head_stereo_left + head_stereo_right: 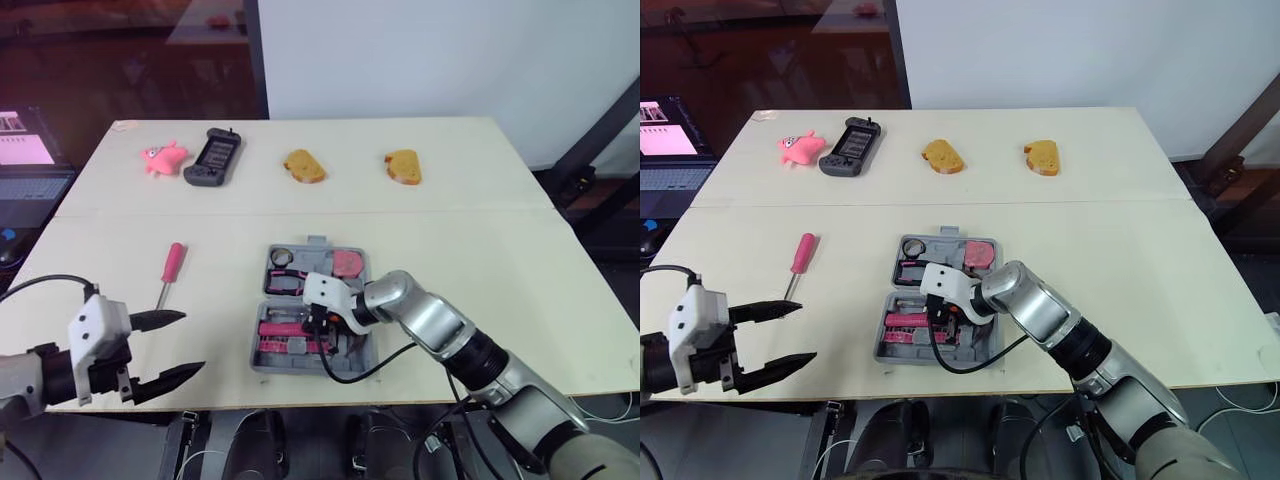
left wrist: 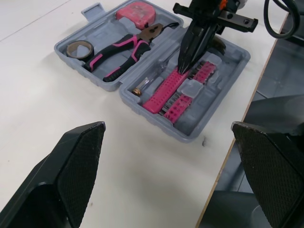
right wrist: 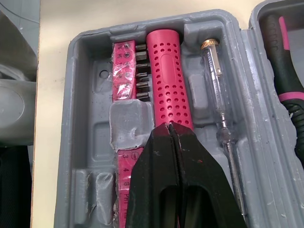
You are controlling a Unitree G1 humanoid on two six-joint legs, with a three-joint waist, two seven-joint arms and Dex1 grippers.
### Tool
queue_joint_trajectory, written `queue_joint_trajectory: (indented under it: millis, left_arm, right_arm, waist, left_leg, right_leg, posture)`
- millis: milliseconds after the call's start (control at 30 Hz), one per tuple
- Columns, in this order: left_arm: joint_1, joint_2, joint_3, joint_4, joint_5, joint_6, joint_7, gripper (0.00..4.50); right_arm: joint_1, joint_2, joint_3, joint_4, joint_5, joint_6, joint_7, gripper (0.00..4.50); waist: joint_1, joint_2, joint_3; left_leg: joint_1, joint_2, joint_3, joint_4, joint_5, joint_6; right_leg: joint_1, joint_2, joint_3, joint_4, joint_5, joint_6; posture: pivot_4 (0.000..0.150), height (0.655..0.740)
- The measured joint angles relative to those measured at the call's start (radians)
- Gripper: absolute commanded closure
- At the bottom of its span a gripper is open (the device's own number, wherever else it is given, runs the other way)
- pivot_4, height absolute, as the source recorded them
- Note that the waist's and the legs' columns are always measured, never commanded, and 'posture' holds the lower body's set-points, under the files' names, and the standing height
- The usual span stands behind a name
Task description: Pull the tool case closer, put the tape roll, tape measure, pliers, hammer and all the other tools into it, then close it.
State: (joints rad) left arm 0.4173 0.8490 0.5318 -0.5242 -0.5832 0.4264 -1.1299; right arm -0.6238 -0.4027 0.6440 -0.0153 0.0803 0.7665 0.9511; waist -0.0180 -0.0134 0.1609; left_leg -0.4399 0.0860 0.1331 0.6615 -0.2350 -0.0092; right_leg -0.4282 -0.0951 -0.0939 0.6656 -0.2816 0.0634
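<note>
Your case [image 1: 258, 352] lies open on the counter [image 1: 480, 260], close to the near edge, so both arms can reach it. In the far half are the tape roll [image 2: 79, 47], the pliers [image 2: 121, 50] and the tape measure [image 2: 135, 10], each in its own slot. In the near half lie the bits [image 3: 124, 71], a clear tester [image 3: 213, 76] and a pink handle [image 3: 168, 90].

Your right pincer [image 3: 170, 130] is closed with nothing inside it. Its tips touch the end of the pink handle, I think to push it down so the lid can shut flat.

Your left pincer [image 1: 190, 343] is wide open and holds nothing. It hangs over the near left edge of the counter, near the pink screwdriver [image 1: 170, 272]. That one lies outside the case, well to its left, and looks like the next thing to pick up.

Far back sit a pink toy [image 1: 163, 157], a grey gadget [image 1: 212, 158] and some bread [image 1: 303, 166]. They are not tools, so leave them.
</note>
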Motion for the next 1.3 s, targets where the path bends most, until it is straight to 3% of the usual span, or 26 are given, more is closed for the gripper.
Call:
queue_joint_trajectory:
  millis: [367, 500, 567, 667, 767, 867, 1000, 1167, 1300]
  left_arm:
    - [0.006, 0.013, -0.001, -0.001, -0.013, 0.005, -0.006, 0.00]
    - [0.008, 0.013, 0.002, 0.000, -0.017, 0.005, -0.010, 0.00]
    - [-0.001, 0.013, 0.002, 0.005, -0.018, 0.005, -0.012, 0.00]
    - [-0.020, 0.015, -0.002, 0.028, -0.017, 0.005, -0.014, 0.00]
    - [-0.075, 0.017, -0.012, 0.058, -0.016, 0.002, -0.009, 0.00]
    - [-0.130, 0.020, -0.009, 0.115, -0.016, -0.002, -0.002, 0.00]
    - [-0.132, 0.025, -0.008, 0.220, 0.010, -0.039, -0.029, 0.00]
    - [-0.100, 0.014, 0.054, 0.464, 0.076, -0.178, -0.051, 0.00]
    - [-0.069, -0.045, 0.111, 0.617, 0.082, -0.277, -0.055, 0.00]
  right_arm:
    - [0.012, 0.048, 0.008, 0.118, -0.009, -0.088, 0.012, 4.45]
    - [0.027, 0.040, -0.025, 0.113, -0.008, -0.138, 0.033, 4.45]
    - [0.035, 0.009, -0.038, 0.089, -0.003, -0.182, 0.057, 4.45]
    - [0.029, -0.002, -0.135, 0.025, 0.050, -0.180, 0.068, 4.45]
    - [-0.012, -0.033, -0.248, -0.093, 0.138, -0.145, 0.104, 3.68]
    - [0.008, -0.119, -0.341, -0.149, 0.196, -0.146, 0.147, 2.20]
    - [0.135, -0.236, -0.467, -0.095, 0.219, -0.242, 0.179, 0.14]
    - [0.295, -0.373, -0.667, 0.088, 0.218, -0.431, 0.194, 0.06]
    - [0.392, -0.378, -0.787, 0.157, 0.249, -0.483, 0.177, 0.06]
  waist:
    - [-0.004, -0.008, -0.014]
    - [-0.002, -0.007, -0.014]
    - [0.001, -0.006, -0.013]
    - [0.003, -0.003, -0.008]
    - [0.004, -0.003, -0.008]
    - [0.007, -0.004, -0.008]
    - [0.006, -0.004, -0.006]
    - [0.002, -0.002, -0.002]
    - [-0.002, -0.002, -0.002]
  left_leg:
    - [0.023, 0.001, 0.001, -0.014, -0.001, -0.005]
    - [0.022, 0.003, 0.001, -0.014, -0.001, -0.006]
    - [0.013, 0.002, 0.001, -0.013, 0.000, -0.006]
    - [0.009, -0.001, 0.002, -0.013, 0.002, -0.004]
    - [0.008, -0.001, 0.001, -0.013, 0.002, -0.004]
    - [0.008, -0.001, 0.000, -0.013, 0.002, -0.004]
    - [0.008, -0.002, 0.001, -0.013, 0.002, -0.003]
    - [0.008, -0.001, 0.002, -0.014, 0.002, -0.003]
    - [0.008, 0.000, 0.002, -0.014, 0.002, -0.004]
  right_leg:
    - [0.013, -0.002, 0.003, -0.003, -0.004, -0.007]
    - [0.012, -0.002, 0.004, -0.003, -0.004, -0.007]
    - [0.004, -0.002, 0.004, -0.002, -0.004, -0.007]
    - [0.002, -0.002, 0.004, -0.002, -0.004, -0.006]
    - [0.003, -0.001, 0.004, -0.002, -0.002, -0.004]
    - [0.001, -0.001, 0.002, -0.003, -0.003, -0.005]
    - [0.003, -0.002, 0.002, -0.004, -0.004, -0.006]
    - [0.003, -0.001, 0.002, -0.003, -0.004, -0.006]
    - [0.003, -0.001, 0.003, -0.002, -0.003, -0.004]
  posture:
    - [0.150, 0.7188]
    - [0.150, 0.7188]
    - [0.150, 0.7188]
    - [0.150, 0.7188]
    - [0.150, 0.7188]
    - [0.150, 0.7188]
    - [0.150, 0.7188]
    - [0.150, 0.7188]
    - [0.150, 0.7188]
